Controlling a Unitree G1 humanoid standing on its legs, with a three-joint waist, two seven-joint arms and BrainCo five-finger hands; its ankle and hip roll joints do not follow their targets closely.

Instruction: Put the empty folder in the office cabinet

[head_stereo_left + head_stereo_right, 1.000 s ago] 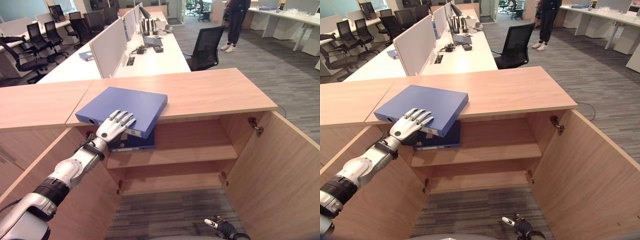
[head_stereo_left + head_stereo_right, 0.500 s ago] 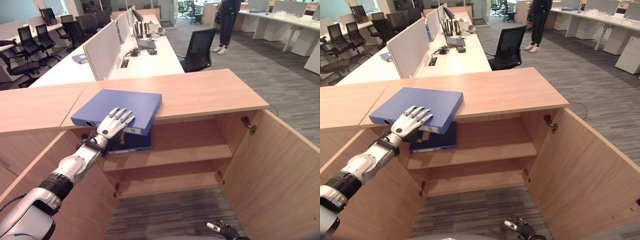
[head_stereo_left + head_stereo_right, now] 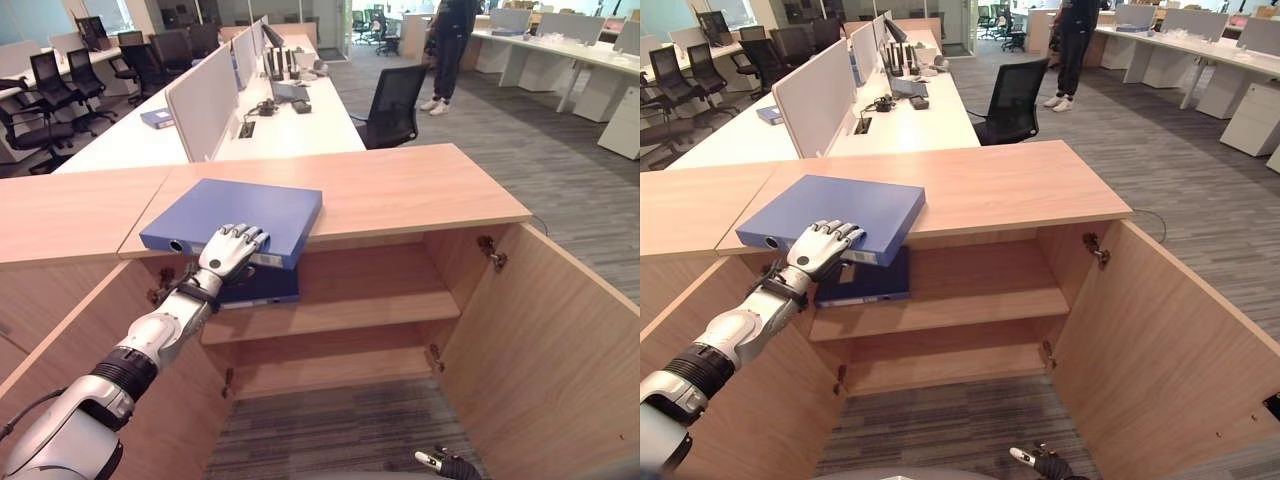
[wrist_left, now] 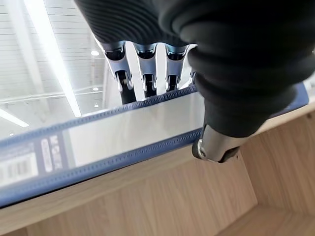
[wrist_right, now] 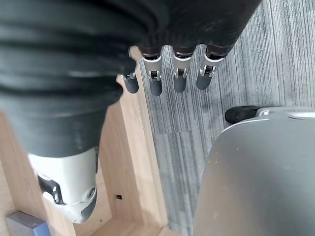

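Head view, room: you see an open-plan office with grey striped carpet, white desks, black office chairs and a person standing at the far end.
Head view, surface: the wood-grain office cabinet stands with both doors open; a second dark blue folder lies on its upper shelf.
Head view, folder: your blue folder, flat and rectangular, lies on the cabinet top at the near left edge.
Left wrist view: your left hand curls its fingers over the folder's top, thumb under its near edge, closing on it.
Right wrist view: your right hand hangs low with loosely straight fingers, holding nothing.
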